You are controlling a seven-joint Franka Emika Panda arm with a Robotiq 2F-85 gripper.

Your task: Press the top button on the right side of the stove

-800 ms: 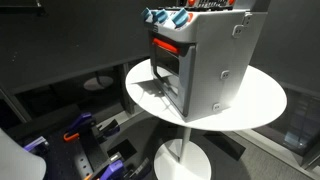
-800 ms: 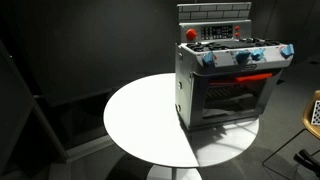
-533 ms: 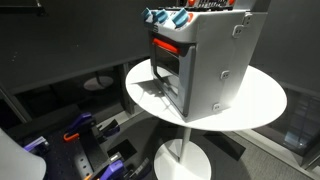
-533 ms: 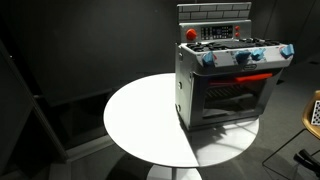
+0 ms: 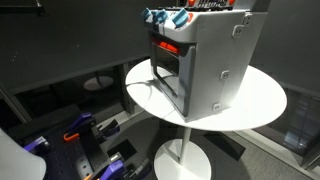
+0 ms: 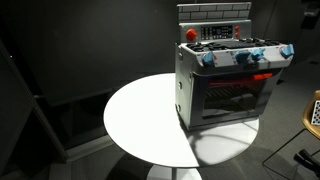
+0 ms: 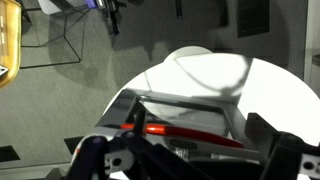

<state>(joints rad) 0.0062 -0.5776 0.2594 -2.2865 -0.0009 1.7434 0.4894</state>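
Shows a stove (image 5: 205, 60) on a round white table (image 5: 262, 108) in both exterior views. Stands upright, close to one edge of the table top, with a big bare part of the table next to it. Looks like a small silver-grey box. Has a dark oven door (image 6: 235, 98) on the front, a red strip (image 6: 250, 76) just above the door, and a row of blue knobs (image 6: 243, 56) on top. Has a red knob (image 6: 191, 34) at one top corner and a grey back wall (image 6: 212, 12) standing up behind the knobs. Has small single grey buttons on the side.

Shows the claw (image 7: 190, 158) in the wrist view, dark and blurry, along the bottom edge. Has its fingers (image 7: 100, 158) spread far apart, so wide open, with nothing held. Looks down on the stove from above. Sits over the stove, with the red strip glowing in the gap between the two fingers and the white table top bright beyond it. Cannot tell whether touching the stove or just above it. Cannot tell the height of the claw over the stove, or the side of the stove nearest to a finger.
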